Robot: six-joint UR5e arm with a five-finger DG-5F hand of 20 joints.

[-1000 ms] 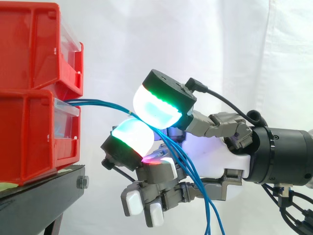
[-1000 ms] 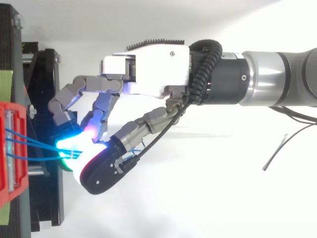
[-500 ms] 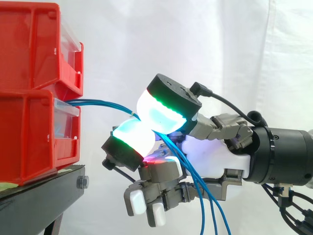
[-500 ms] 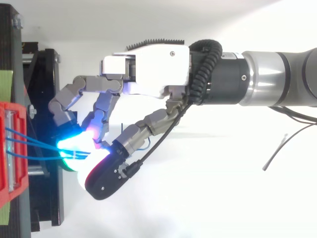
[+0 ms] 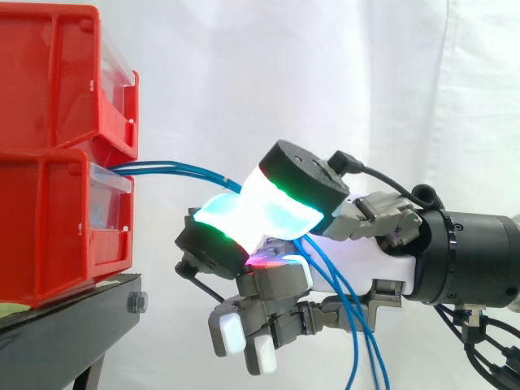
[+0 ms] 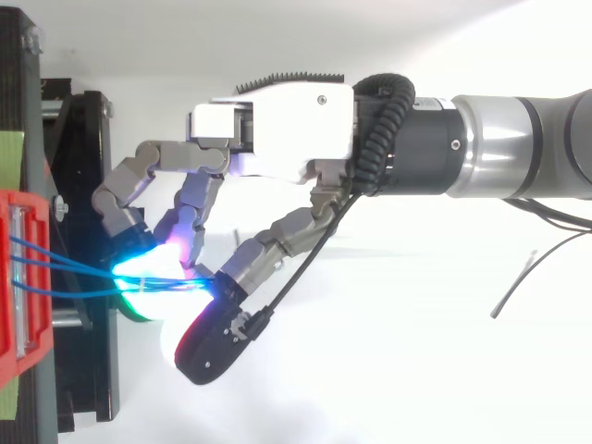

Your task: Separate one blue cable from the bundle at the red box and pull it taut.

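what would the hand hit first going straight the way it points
Most likely the front of the lower red bin, where the blue cables come out. The hand points left at that height, though its fingers might catch the black stand.

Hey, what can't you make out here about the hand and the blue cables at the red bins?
Side and top views: how many thin blue cables the hand pinches; its glowing pads cover them.
Side view: the cables' hanging ends, cut off by the bottom edge.
Side view: where they attach inside the lower red plastic bin, hidden by its front.
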